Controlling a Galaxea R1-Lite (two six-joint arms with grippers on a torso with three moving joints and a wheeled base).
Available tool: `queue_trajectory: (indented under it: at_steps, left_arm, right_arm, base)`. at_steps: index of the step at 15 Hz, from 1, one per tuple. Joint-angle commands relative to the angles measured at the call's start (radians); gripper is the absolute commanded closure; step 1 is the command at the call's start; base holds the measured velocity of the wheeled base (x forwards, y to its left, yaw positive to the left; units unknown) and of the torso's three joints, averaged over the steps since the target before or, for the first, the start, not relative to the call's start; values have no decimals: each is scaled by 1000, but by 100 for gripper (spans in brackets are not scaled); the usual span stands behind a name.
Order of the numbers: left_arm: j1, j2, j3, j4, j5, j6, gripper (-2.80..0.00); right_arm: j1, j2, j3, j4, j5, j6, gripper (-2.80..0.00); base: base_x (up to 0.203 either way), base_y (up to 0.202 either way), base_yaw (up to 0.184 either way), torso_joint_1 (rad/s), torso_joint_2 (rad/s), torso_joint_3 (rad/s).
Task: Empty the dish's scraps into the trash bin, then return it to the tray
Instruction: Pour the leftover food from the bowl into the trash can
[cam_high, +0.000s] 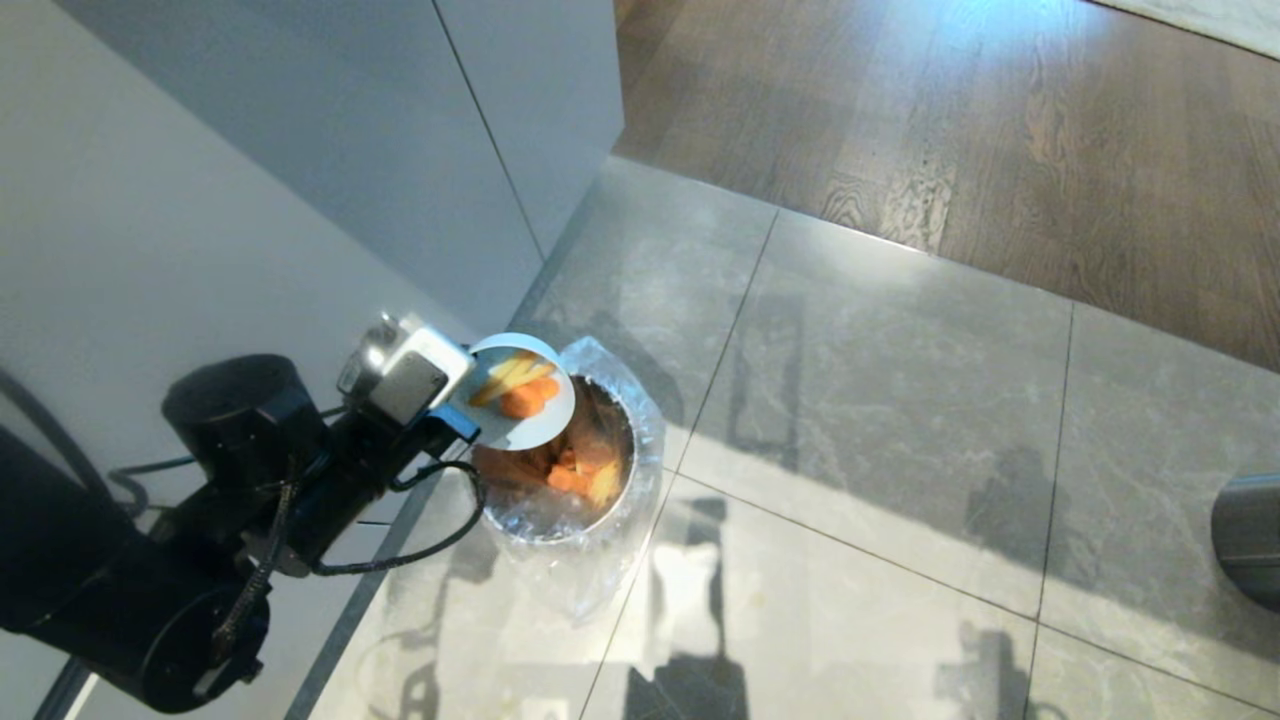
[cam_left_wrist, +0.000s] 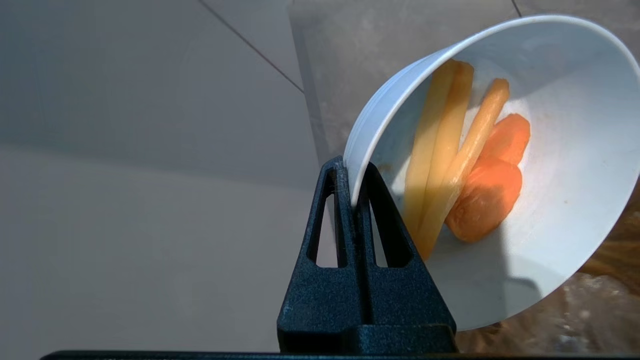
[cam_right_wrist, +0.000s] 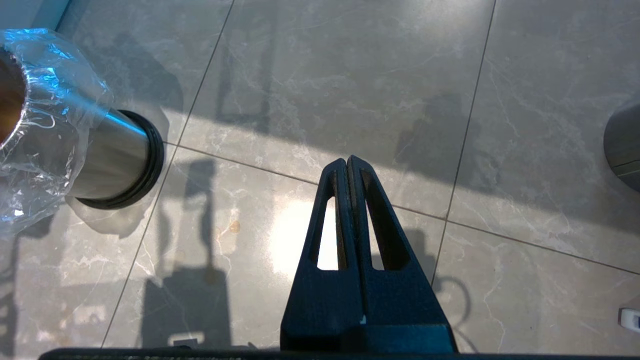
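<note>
Small round white bowl (cam_high: 528, 395): rim pinched by the left gripper (cam_left_wrist: 354, 182), tilted, mouth partly over the plastic-lined round trash bin (cam_high: 585, 470) below it. Orange carrot slices and yellow sticks (cam_left_wrist: 462, 165) apparently cling inside. Right gripper (cam_right_wrist: 348, 172): pressed together, empty, well apart from the bin.

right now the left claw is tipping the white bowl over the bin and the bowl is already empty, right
Not empty. The left wrist view shows the scraps inside the bowl. The rest holds: the left claw grips its rim, tipping it over the bin.
</note>
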Motion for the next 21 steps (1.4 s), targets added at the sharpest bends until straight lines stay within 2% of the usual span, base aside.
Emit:
queue_trajectory:
  at_steps: [1,3,7,10,12,14,16,19,20,21]
  left_arm:
    - [-21,-17,-17,-6,0,40,0]
    - [-32,-26,-24,-1,-1,116,0]
    - [-39,-35,-81,25,-3,420,0]
    - [-69,-42,-26,21,-3,588,0]
    - [-80,-50,22,23,1,682,0]
    - [-97,-67,29,34,1,720,0]
    - [-106,-67,35,86,6,835,0]
    - [-139,-69,-59,77,24,844,0]
    - [-144,-77,-71,45,38,802,0]
    - [-147,-90,-64,27,51,731,0]
  right_arm:
    - [0,0,-1,0,-1,0,0]
    - [0,0,-1,0,-1,0,0]
    - [0,0,-1,0,-1,0,0]
    - [0,0,-1,0,-1,0,0]
    - [0,0,-1,0,-1,0,0]
    - [0,0,0,0,-1,0,0]
    - [0,0,-1,0,-1,0,0]
    - [0,0,1,0,-1,0,0]
    - [0,0,1,0,-1,0,0]
    - [0,0,-1,0,-1,0,0]
  base:
    - [0,0,0,0,0,0]
    - [0,0,0,0,0,0]
    - [0,0,0,0,0,0]
    - [0,0,0,0,0,0]
    - [0,0,0,0,0,0]
    - [0,0,0,0,0,0]
    - [0,0,0,0,0,0]
    - [0,0,0,0,0,0]
    - [0,0,0,0,0,0]
    - [0,0,0,0,0,0]
